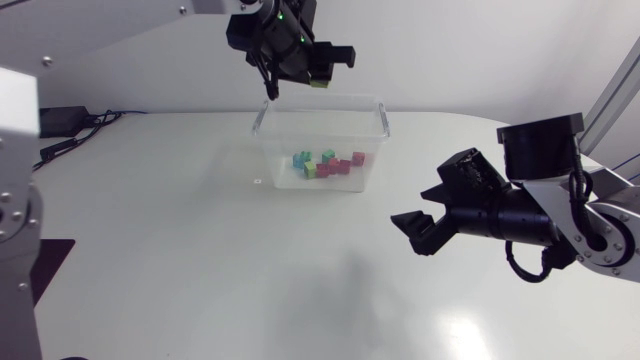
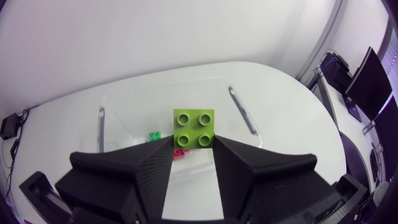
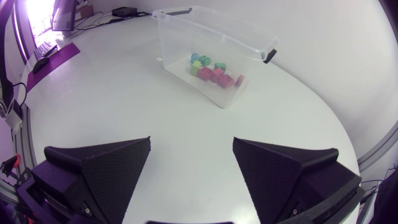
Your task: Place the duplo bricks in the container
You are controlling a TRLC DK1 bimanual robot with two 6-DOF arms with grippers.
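A clear plastic container (image 1: 375,118) stands at the back middle of the table, with several duplo bricks (image 1: 328,163) in blue, green and red on its floor. My left gripper (image 1: 315,72) hangs above the container's back rim, shut on a lime green brick (image 1: 322,85). In the left wrist view the green brick (image 2: 193,129) sits studs-up between the fingertips of the left gripper (image 2: 193,148), over the open container (image 2: 241,112), with a green brick (image 2: 154,135) and a red one (image 2: 180,152) below. My right gripper (image 1: 420,208) stands open and empty at the right, facing the container (image 3: 186,34).
Cables and a black box (image 1: 58,120) lie at the table's far left edge. Bare white tabletop (image 1: 220,270) stretches in front of the container and between the arms.
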